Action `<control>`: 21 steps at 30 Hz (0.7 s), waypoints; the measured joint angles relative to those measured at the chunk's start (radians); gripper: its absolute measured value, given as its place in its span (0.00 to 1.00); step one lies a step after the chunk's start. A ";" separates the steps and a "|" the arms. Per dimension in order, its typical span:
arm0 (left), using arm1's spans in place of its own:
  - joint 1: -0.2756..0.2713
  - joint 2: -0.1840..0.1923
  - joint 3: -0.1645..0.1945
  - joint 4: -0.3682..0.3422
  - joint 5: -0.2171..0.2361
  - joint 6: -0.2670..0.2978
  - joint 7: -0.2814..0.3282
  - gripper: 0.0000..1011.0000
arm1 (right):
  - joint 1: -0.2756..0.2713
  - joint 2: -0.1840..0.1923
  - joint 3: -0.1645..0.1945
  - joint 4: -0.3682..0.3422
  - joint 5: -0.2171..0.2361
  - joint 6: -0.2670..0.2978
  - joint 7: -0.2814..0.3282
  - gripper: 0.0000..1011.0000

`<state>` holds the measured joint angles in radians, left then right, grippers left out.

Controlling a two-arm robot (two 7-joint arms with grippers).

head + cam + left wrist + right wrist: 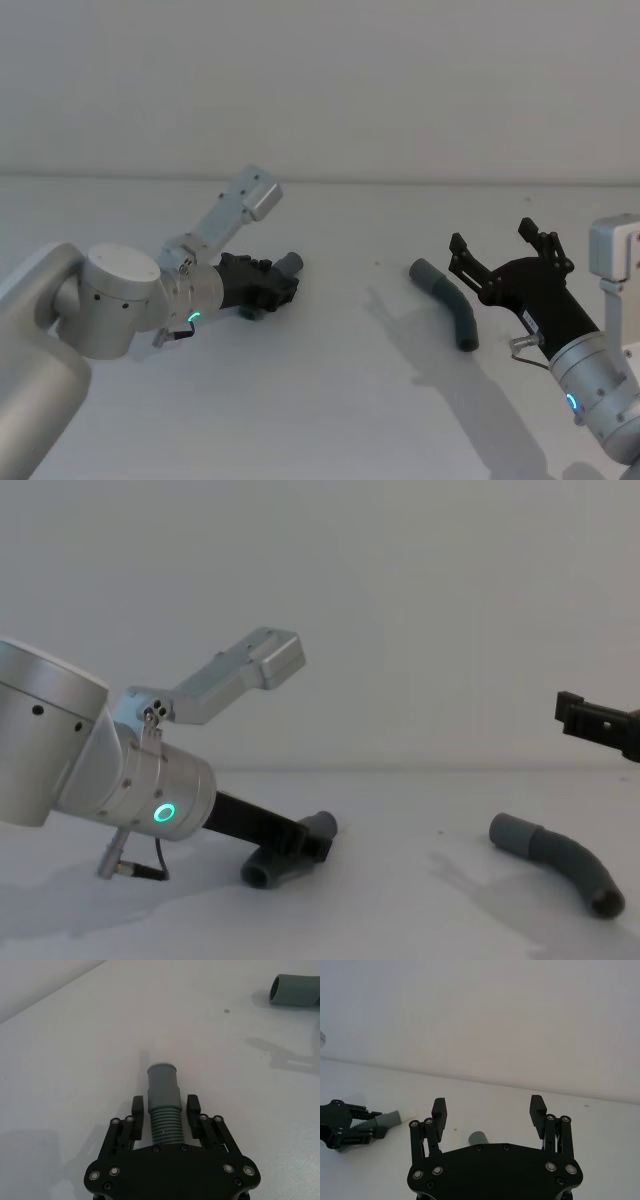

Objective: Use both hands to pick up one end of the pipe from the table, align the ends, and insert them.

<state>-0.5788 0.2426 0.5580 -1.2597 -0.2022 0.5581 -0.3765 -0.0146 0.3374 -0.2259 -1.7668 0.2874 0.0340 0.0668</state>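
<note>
Item 1, first hose piece: dark grey with a ribbed body and a smooth cuff. It sits on the left side of the table, low to the surface; whether it touches the surface cannot be told. The cuff points away from the arm, toward the table's middle. Holder: left gripper, black and two-fingered, tilted down toward the table. Its fingers are drawn in narrow, one on each side of the ribbed body, and the cuff sticks out past the fingertips. Behind it is a thick silver arm with a green glowing ring. Item 2, second hose piece: dark grey and curved, lying free on the right side of the table, well apart from item 1. One open cuff end is turned toward the table's middle, and the other end lies nearer the robot. Attendant: right gripper, black, hanging above the second hose piece and clear of it, with its fingers spread wide and nothing between them. In the right wrist view, one grey end of that piece shows below, between the fingers.
</note>
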 joint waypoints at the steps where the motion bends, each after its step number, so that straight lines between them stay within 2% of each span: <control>1: 0.000 0.000 0.000 0.000 0.000 0.000 0.000 0.50 | 0.000 0.000 0.000 0.000 0.000 0.000 0.000 0.99; 2: 0.000 0.000 0.000 0.000 0.001 0.000 0.000 0.50 | 0.000 0.000 0.000 0.000 0.000 0.000 0.000 0.99; 3: 0.000 0.000 0.000 0.000 0.001 0.000 0.000 0.44 | 0.000 0.000 0.000 0.000 0.000 0.000 0.000 0.99; 6: 0.000 0.001 0.001 0.001 0.001 0.000 -0.001 0.35 | 0.000 0.000 0.000 0.000 0.000 0.000 0.000 0.99; 21: -0.002 0.001 0.002 0.002 0.003 -0.001 -0.001 0.34 | 0.000 -0.001 0.001 0.000 0.000 0.004 -0.001 0.99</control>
<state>-0.5805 0.2432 0.5598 -1.2581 -0.1996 0.5569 -0.3779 -0.0145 0.3362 -0.2253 -1.7670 0.2874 0.0380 0.0663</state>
